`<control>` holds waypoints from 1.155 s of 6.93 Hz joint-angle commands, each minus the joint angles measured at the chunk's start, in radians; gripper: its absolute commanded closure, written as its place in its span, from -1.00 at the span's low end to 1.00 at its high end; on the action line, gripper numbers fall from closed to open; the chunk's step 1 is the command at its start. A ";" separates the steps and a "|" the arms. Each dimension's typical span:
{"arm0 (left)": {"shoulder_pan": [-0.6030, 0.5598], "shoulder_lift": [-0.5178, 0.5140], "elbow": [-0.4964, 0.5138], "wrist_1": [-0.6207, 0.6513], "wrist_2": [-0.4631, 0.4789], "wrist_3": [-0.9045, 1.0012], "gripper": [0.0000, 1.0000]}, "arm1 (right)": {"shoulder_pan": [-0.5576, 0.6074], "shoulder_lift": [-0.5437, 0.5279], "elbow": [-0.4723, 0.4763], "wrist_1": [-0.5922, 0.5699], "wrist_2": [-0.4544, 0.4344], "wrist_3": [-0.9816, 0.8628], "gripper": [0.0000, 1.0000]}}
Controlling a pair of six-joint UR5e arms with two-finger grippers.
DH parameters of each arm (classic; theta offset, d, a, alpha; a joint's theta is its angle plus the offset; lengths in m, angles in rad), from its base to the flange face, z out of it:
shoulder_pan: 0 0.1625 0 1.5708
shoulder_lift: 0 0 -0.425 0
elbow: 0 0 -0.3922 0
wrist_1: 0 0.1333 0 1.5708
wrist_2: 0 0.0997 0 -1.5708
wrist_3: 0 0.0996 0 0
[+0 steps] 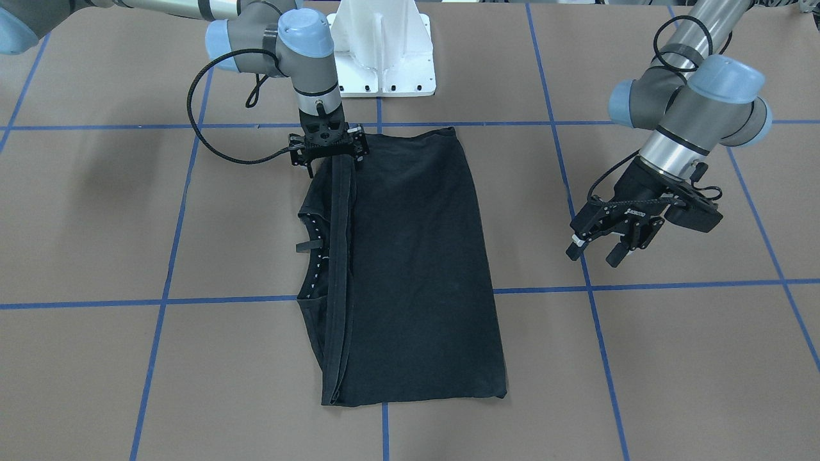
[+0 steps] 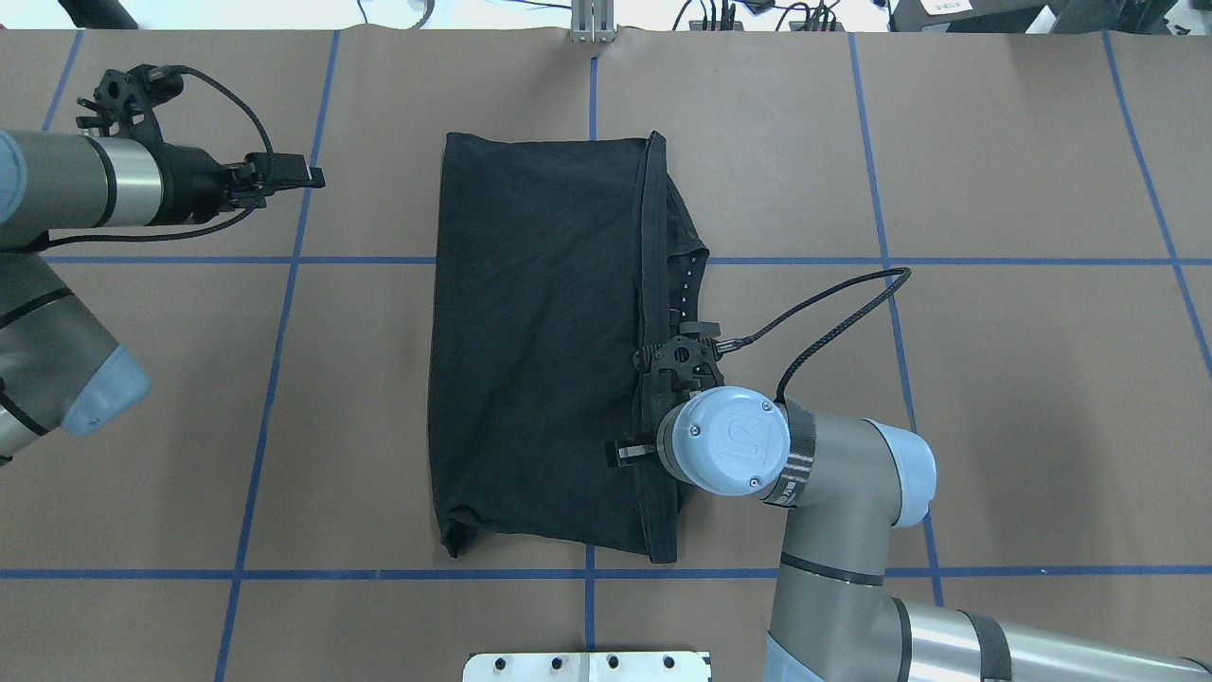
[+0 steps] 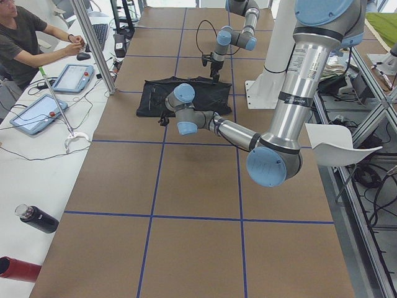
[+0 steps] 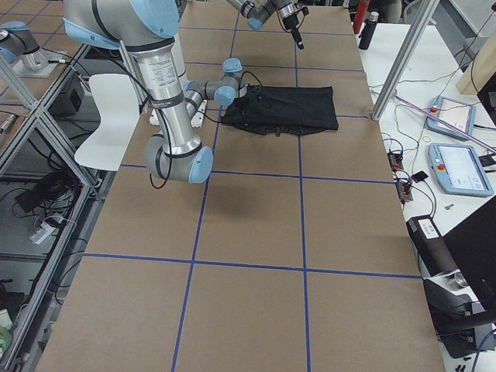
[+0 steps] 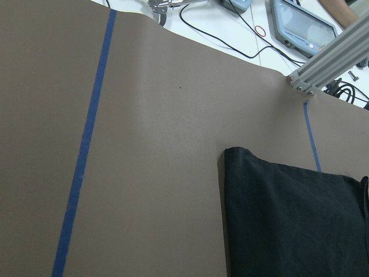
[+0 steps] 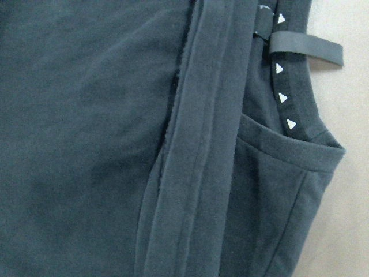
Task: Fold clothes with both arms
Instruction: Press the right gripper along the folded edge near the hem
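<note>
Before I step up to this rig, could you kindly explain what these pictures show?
The robot has a left arm and a right arm at a brown table. One camera faces the robot, one looks over its shoulders, two watch from the table's ends, and one rides on each wrist. A black shirt, folded to a long rectangle, lies in the middle. The right gripper is down at the shirt's folded edge; it is open, not gripping. The left gripper hangs open beside the shirt, holding nothing.
</note>
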 commanded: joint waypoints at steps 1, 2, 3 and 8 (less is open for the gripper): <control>0.001 -0.001 0.004 -0.001 0.000 0.002 -1.00 | -0.004 0.009 -0.002 -0.005 0.001 -0.008 -1.00; 0.001 -0.001 0.004 -0.001 0.000 0.000 -1.00 | -0.008 0.010 -0.002 -0.005 -0.001 -0.008 -1.00; 0.001 0.000 0.004 -0.001 0.000 0.000 -1.00 | -0.014 0.010 -0.002 -0.005 -0.001 -0.008 -1.00; 0.002 -0.001 0.001 -0.001 0.000 0.000 -1.00 | -0.051 0.009 0.014 -0.066 -0.003 -0.007 -1.00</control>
